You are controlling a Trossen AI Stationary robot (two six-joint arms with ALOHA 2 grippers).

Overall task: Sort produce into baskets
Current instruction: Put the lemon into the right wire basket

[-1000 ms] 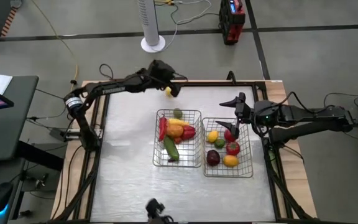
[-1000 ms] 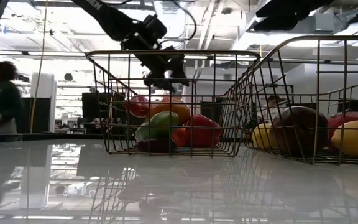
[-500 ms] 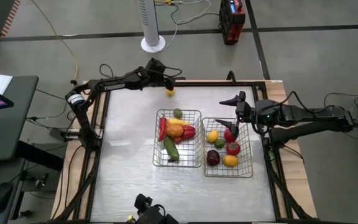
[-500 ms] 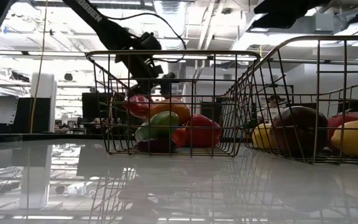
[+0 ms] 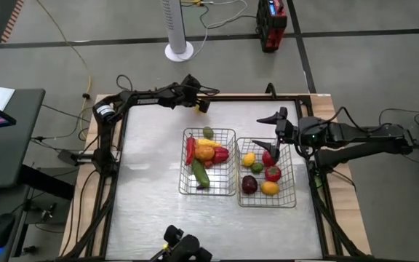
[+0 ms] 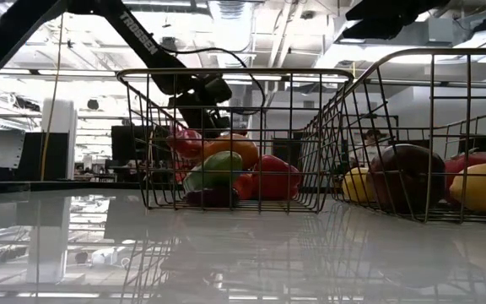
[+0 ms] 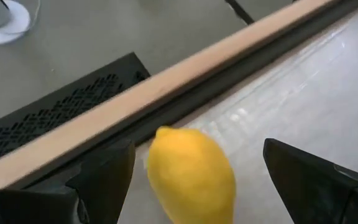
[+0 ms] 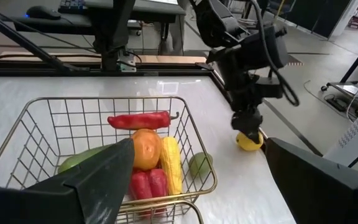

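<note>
A yellow lemon (image 5: 203, 106) lies on the table by its far edge. My left gripper (image 5: 196, 102) is low over it and open, one finger on either side of the lemon (image 7: 191, 177), with a gap on both sides. The left wire basket (image 5: 183, 164) holds red peppers, an orange piece, a yellow piece and a green cucumber. The right wire basket (image 5: 294, 175) holds lemons, a red apple, a red tomato and a dark plum. My right gripper (image 5: 269, 135) hangs open and empty over the right basket's far end.
The table's wooden far rim (image 7: 166, 81) and a dark rail run just behind the lemon. The two baskets stand side by side mid-table. Bare table lies to the left of and in front of the baskets. A white fan base (image 5: 179, 51) stands on the floor beyond.
My left gripper has gone down toward the lemon at the table's far edge, and the arm has stretched out lower; its fingers now stand on either side of the lemon.
</note>
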